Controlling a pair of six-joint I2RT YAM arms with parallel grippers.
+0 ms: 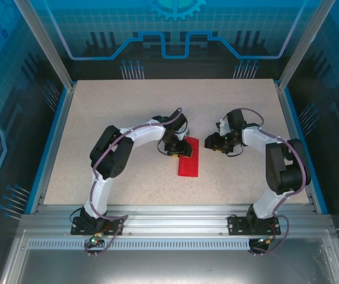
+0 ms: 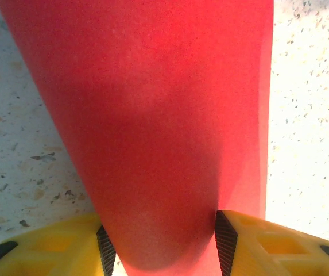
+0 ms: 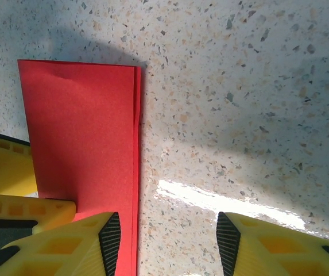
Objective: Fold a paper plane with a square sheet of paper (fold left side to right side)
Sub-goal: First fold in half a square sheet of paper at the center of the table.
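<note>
Top view: paper (image 1: pixel 189 158), a narrow red strip, lies mid-table (image 1: pixel 128 106). Left claw (image 1: pixel 175 148) sits at its far left end; right claw (image 1: pixel 213 142) is just right of it.

Left wrist: left claw (image 2: pixel 159 241) has its jaws apart, the paper (image 2: pixel 153 115) between them touching both pads; whether it is pinched, cannot tell.

Right wrist: right claw (image 3: pixel 164 241) gapes over bare table, its left finger at the layered right edge of the paper (image 3: pixel 84 144).

Progress: side-to-side fold apparently done; nose and wings remain.
</note>
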